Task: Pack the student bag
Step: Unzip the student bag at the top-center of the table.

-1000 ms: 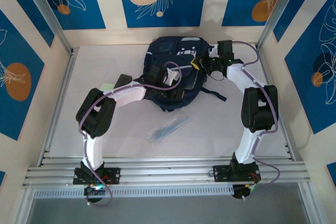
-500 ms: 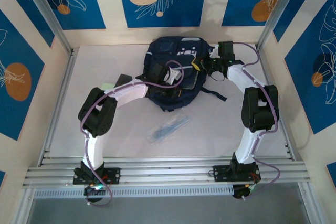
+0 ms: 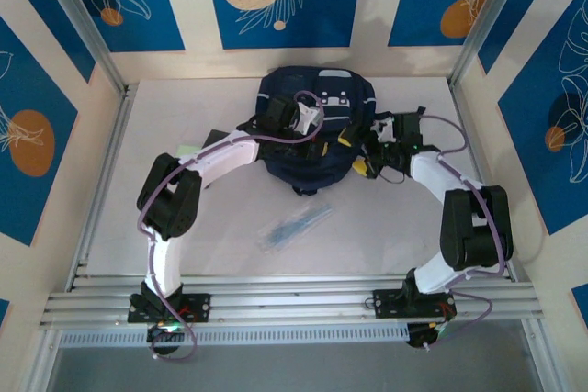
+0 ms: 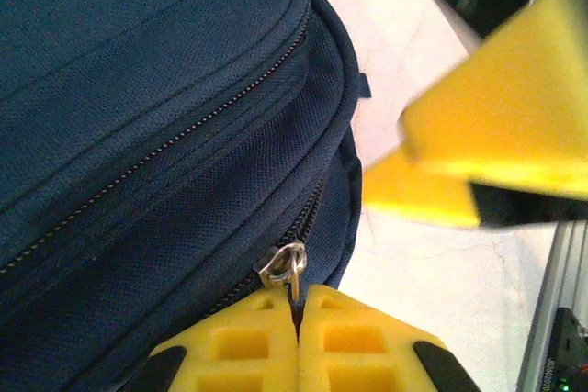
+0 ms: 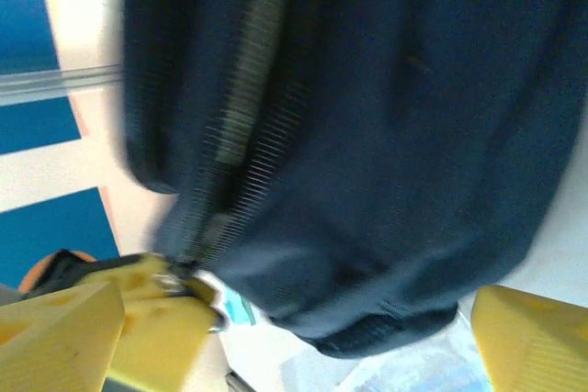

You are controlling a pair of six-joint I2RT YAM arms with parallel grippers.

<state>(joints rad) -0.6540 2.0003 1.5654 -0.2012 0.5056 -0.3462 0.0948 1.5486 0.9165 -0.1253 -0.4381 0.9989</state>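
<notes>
black and light green items on table (image 3: pixel 175 107) left of student bag (image 3: pixel 322 164)

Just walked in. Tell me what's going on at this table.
A robot is packing a navy backpack. The left end effector is shut on its zipper pull. The right end effector stands open at the bag's right side. A clear packet lies on the table in front of the bag, not yet packed.

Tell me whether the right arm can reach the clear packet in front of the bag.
Probably yes: the right gripper stands open beside the student bag, and the clear packet lies on bare table in front of it, nothing between.
</notes>
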